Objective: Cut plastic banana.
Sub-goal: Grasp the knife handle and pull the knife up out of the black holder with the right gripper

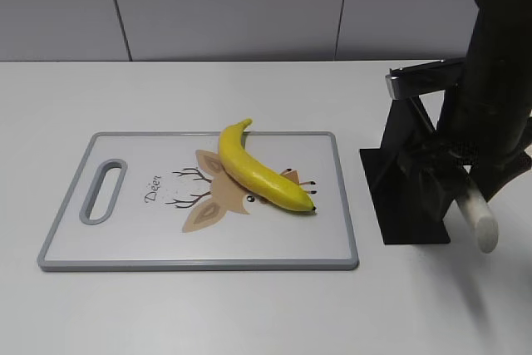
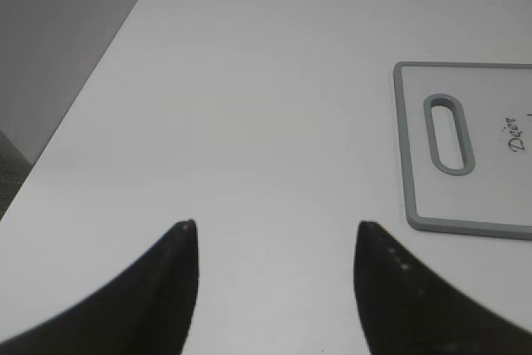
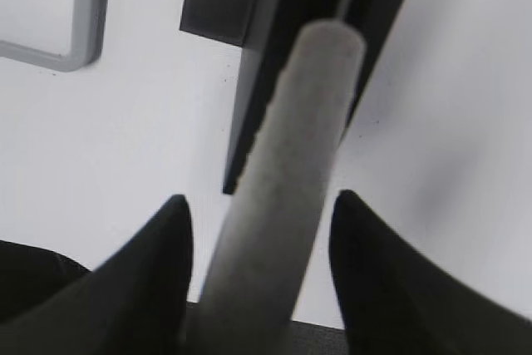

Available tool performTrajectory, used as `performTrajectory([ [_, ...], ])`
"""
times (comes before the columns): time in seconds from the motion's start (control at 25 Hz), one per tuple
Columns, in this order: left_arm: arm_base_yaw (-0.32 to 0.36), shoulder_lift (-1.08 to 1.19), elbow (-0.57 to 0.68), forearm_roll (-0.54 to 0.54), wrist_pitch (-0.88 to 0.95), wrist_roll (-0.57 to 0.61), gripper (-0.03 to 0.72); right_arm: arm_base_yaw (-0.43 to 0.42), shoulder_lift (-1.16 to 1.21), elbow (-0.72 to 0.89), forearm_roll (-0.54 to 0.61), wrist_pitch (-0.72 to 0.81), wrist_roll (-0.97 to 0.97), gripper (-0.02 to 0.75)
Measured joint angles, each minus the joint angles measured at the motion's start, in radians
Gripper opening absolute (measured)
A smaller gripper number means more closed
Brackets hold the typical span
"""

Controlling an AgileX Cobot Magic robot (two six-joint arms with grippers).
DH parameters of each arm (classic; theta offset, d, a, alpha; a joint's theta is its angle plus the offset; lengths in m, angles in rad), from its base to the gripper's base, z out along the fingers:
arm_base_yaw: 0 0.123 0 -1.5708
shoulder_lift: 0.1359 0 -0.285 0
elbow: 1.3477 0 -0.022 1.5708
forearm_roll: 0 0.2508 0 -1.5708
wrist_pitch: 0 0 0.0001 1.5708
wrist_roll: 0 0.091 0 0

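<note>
The plastic banana (image 1: 259, 172) lies diagonally across the middle of a white, grey-rimmed cutting board (image 1: 125, 234), stem tip pointing to the back. A knife's whitish round handle (image 1: 480, 220) sticks out of a black knife stand (image 1: 407, 197) to the right of the board. My right gripper (image 3: 259, 201) is open, its two jaws on either side of this handle (image 3: 307, 122), with a gap showing on both sides. My left gripper (image 2: 276, 226) is open and empty over bare table, left of the board's handle end (image 2: 449, 135). The left gripper is out of the exterior view.
The board has a slot handle (image 1: 103, 190) at its left end and a deer drawing under the banana. Its corner shows in the right wrist view (image 3: 83, 39). A dark, metal-edged piece (image 1: 420, 79) sticks out at the stand's top. A grey wall runs behind the white table.
</note>
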Motion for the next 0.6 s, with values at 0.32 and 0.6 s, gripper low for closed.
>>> performTrajectory([
  [0.32,0.000,0.000,0.000,-0.001,0.001,0.000,0.575,-0.001,0.000,0.000,0.016,0.009,0.026,0.218],
  [0.6,0.000,0.000,0.000,0.000,0.001,0.000,0.573,-0.001,-0.067,0.000,0.019,0.015,0.033,0.209],
])
